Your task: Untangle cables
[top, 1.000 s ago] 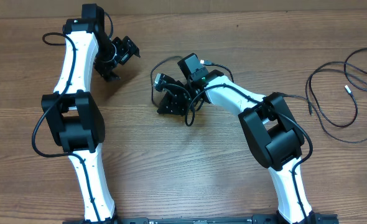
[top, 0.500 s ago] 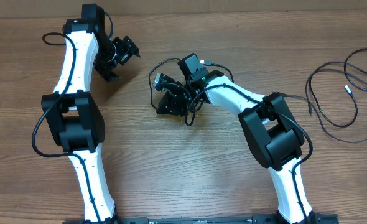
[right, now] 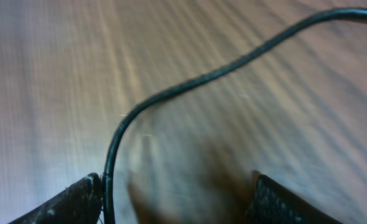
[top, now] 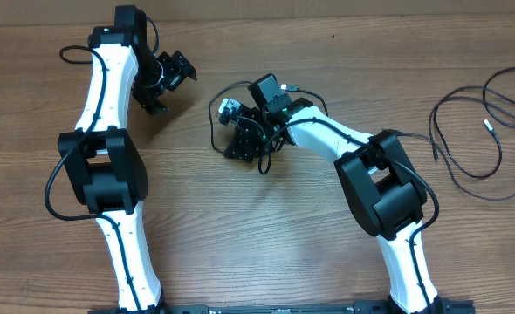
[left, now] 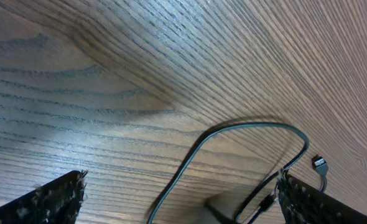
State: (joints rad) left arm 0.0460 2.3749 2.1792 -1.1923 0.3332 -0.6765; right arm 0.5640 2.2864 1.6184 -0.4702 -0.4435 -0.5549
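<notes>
Left hand [left: 180, 194] gaped wide; right hand [right: 177, 202] stood apart too — a black cable [right: 190, 84] ran beside one finger [right: 65, 202].

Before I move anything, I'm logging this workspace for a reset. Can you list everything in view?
table: one, brown wood grain, under everything
loose cable: one, thin and black, looped at mid-table by the right arm's tip, running along one finger
silver plug: one, silver, on a thin cord next to that loop
cables: count unclear, at least two strands, black, in loose loops at the table's right edge
silver tip: one, small, among those right-edge loops
left arm: one, white and black, left side
right arm: one, white and black, right side, reaching to mid-table
left gripper: one, black, open, holding nothing
right gripper: one, black, open
</notes>
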